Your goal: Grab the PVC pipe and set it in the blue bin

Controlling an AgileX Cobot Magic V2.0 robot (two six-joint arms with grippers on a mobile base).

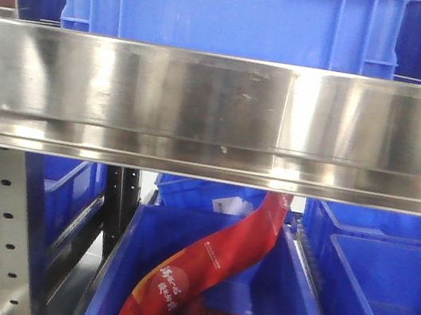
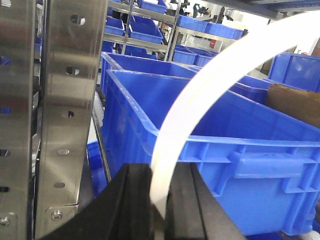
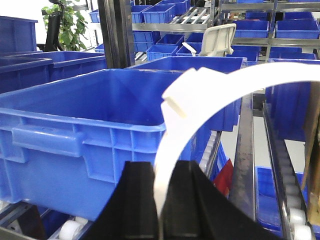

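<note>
No PVC pipe is clearly in view. In the left wrist view my left gripper [image 2: 161, 200] is shut with no pipe in it; its own white curved finger arcs up and to the right over a large blue bin [image 2: 240, 150]. In the right wrist view my right gripper [image 3: 165, 195] is shut with no pipe in it; its own white curved finger arcs right past a white clip-like fitting; a large blue bin [image 3: 85, 120] stands just behind and left. Neither gripper nor the pipe shows in the front view.
A steel shelf beam [image 1: 218, 110] fills the front view, a blue bin [image 1: 235, 8] above it. Below stand blue bins [image 1: 381, 299], one holding a red packet [image 1: 209, 262]. A perforated steel upright [image 2: 60, 115] is close on the left. Roller rails [image 3: 287, 170] run at right.
</note>
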